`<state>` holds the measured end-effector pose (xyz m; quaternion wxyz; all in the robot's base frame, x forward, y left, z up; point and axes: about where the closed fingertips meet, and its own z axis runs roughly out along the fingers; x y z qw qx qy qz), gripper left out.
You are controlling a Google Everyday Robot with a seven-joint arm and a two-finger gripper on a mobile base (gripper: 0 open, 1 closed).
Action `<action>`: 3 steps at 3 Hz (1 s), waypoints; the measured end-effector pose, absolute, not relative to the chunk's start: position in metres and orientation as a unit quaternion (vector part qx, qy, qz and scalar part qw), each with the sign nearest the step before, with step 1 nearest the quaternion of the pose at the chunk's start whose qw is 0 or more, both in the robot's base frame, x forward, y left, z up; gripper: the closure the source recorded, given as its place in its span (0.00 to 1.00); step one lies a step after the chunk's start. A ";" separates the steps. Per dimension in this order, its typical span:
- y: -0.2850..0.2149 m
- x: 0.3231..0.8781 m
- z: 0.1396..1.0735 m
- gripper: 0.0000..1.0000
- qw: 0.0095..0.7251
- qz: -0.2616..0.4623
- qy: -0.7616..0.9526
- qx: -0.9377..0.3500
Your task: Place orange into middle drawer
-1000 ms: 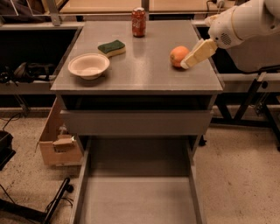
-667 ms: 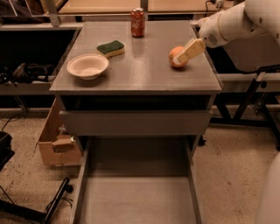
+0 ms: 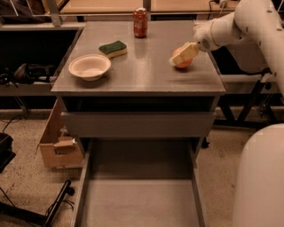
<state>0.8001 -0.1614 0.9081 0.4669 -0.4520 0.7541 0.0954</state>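
Grey cabinet top (image 3: pixel 146 73) carries the orange (image 3: pixel 183 64), end effector (image 3: pixel 177 57) at it, grip impossible to tell.

Looks like a robotics lab or test workshop, definitely not anyone's home. Dead giveaway is the white robot arm (image 3: pixel 230 26) reaching in from the right, its hand (image 3: pixel 184 54) at the orange (image 3: pixel 183 63) on the right side of a bare grey metal counter (image 3: pixel 137 75). The whole cabinet is grey steel, with a drawer (image 3: pixel 140 201) pulled out down low. There's a speckled hard floor (image 3: pixel 22 186) with cables (image 3: pixel 55 207) trailing on it, an open cardboard box (image 3: pixel 55 150) beside the cabinet on the left, and more benches (image 3: pixel 106 5) behind.
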 end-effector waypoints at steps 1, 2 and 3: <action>-0.158 0.811 0.884 0.00 0.463 0.122 0.761 -0.437; -0.152 0.815 0.866 0.18 0.460 0.142 0.766 -0.426; -0.152 0.815 0.865 0.41 0.460 0.142 0.766 -0.426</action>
